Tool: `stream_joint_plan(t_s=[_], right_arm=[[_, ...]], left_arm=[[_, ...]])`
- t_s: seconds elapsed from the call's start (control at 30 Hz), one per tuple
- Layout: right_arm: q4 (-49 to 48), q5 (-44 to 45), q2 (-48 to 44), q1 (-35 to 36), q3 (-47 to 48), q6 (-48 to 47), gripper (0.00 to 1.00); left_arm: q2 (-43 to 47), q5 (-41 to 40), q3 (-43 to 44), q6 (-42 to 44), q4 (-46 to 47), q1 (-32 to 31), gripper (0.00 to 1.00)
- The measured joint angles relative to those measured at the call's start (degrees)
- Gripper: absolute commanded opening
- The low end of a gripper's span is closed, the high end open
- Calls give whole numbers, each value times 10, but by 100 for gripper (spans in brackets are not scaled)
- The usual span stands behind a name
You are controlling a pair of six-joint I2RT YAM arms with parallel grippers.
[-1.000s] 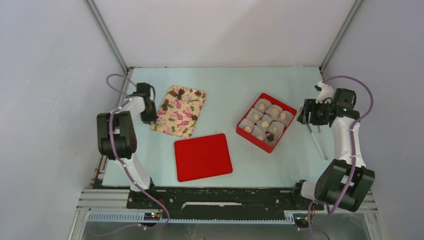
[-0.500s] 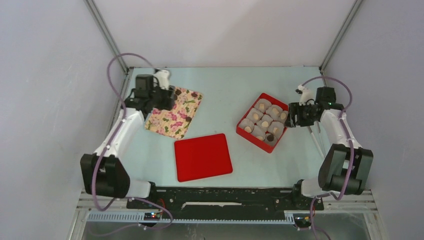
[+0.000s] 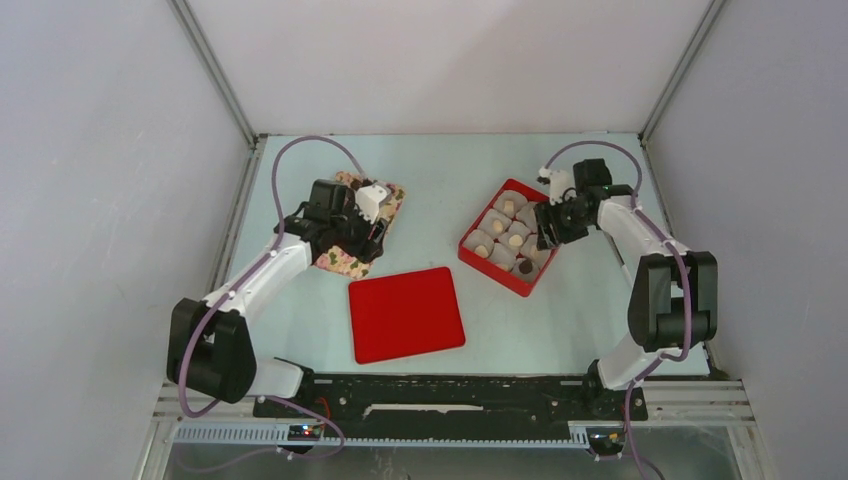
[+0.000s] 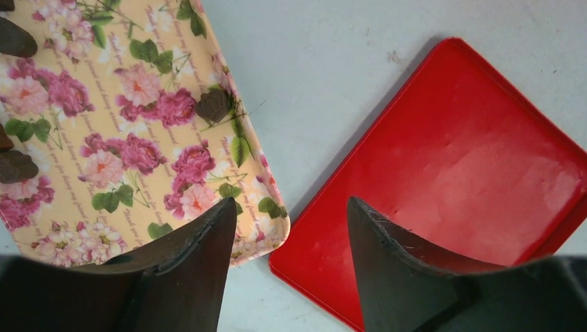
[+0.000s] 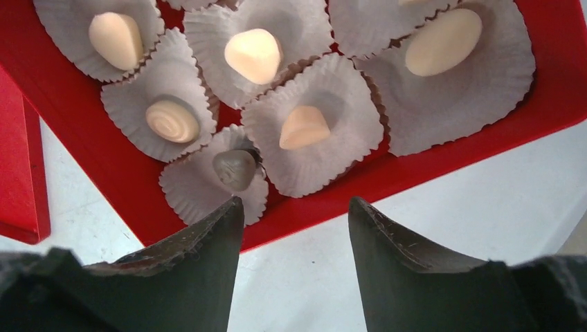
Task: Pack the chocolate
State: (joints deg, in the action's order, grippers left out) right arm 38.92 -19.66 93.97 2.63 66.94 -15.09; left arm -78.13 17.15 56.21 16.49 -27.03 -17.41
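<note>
The left gripper (image 4: pixel 291 204) hangs spread above a rounded corner of the floral cloth (image 4: pixel 104 138). The right gripper (image 5: pixel 295 200), spread too, is over smooth tan chocolate (image 5: pixel 250 54) in crinkly paper cups (image 5: pixel 339 166).

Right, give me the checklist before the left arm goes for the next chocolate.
1. Left gripper open and empty: ok.
2. Left gripper above a chocolate: not ok; it hangs over the floral mat's corner, the nearest dark chocolate off to one side.
3. Right gripper open and empty: ok.
4. Red box uncovered, red lid flat on the table apart from it: ok.
5. Empty slot among the paper cups: cannot tell; those seen whole each hold a piece.
</note>
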Motion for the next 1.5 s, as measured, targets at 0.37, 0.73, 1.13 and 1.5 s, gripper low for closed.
stream_joint_plan(t_s=[0.37, 0.73, 1.13, 1.5], right_arm=[[8, 96, -10, -13, 32, 163, 56], [3, 87, 61, 9, 38, 224, 31], [-13, 76, 34, 37, 10, 173, 7], [4, 75, -3, 38, -18, 159, 4]], left_arm=[[11, -15, -19, 3, 9, 0, 66], [13, -23, -19, 0, 10, 0, 67], [21, -30, -19, 14, 8, 0, 67], [18, -8, -19, 30, -9, 0, 65]])
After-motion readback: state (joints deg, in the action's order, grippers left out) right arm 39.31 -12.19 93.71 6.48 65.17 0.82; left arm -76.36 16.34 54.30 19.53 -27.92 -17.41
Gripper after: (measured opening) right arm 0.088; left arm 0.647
